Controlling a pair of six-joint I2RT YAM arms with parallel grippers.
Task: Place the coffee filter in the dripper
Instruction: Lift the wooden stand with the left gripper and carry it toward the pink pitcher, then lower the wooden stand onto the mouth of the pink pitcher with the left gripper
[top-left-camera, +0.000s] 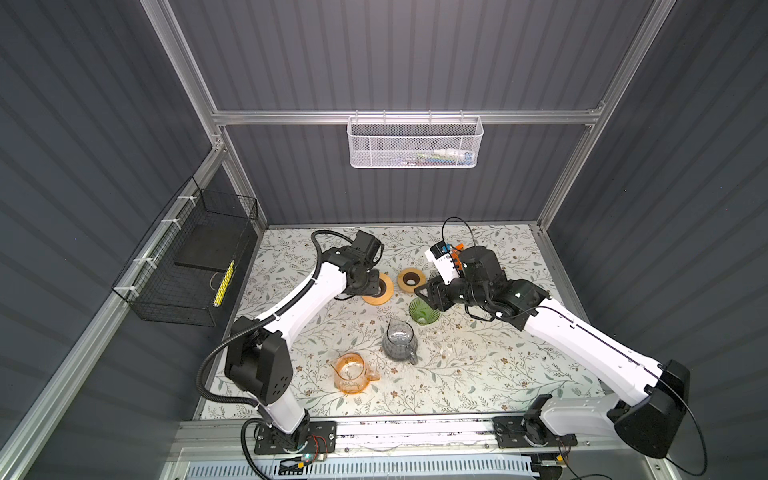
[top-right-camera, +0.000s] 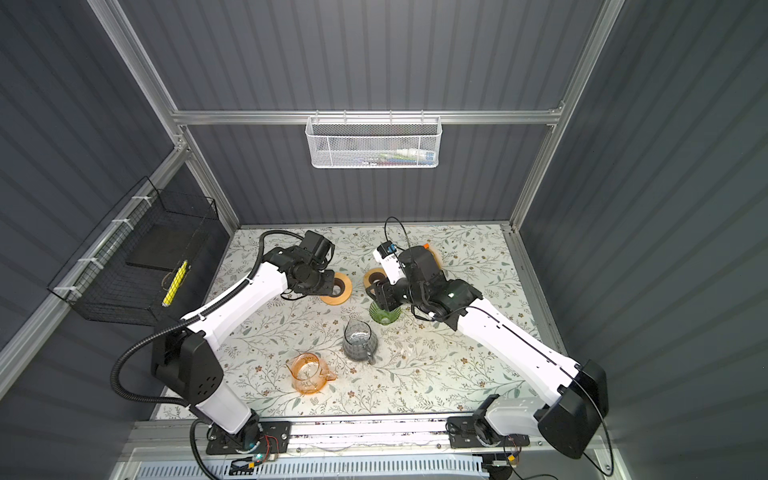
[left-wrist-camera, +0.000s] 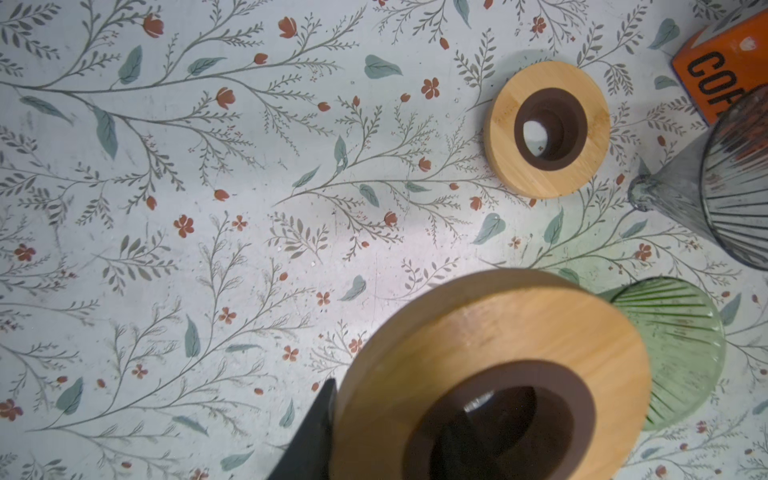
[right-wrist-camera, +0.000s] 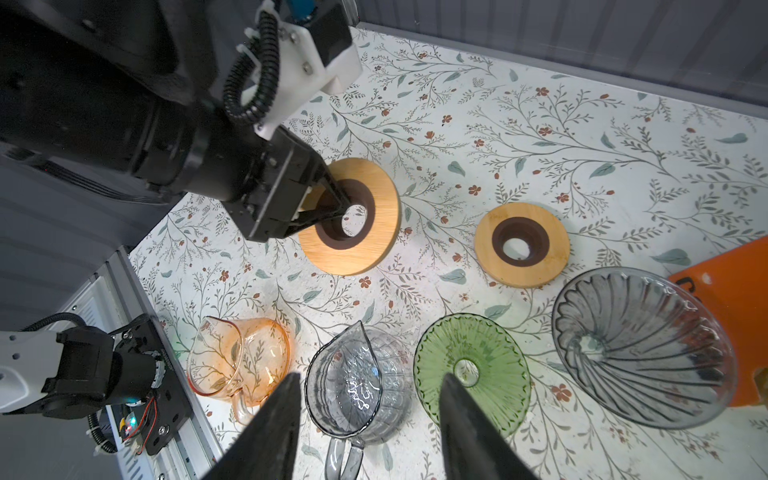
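Wood, glass, matt print
Large round wooden ring (right-wrist-camera: 380, 241) and small round wooden ring (right-wrist-camera: 555, 249) look smooth; green ribbed glass dripper (right-wrist-camera: 498, 374) and grey swirled glass dripper (right-wrist-camera: 648, 353) glossy; floral-printed tabletop (right-wrist-camera: 540, 137) matt.

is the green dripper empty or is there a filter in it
Empty: the green dripper shows bare ribbed glass and its open centre hole, no filter.

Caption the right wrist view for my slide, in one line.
Left jaws grip a wooden ring by its hole; right jaws open, framing the grey pitcher and green dripper.
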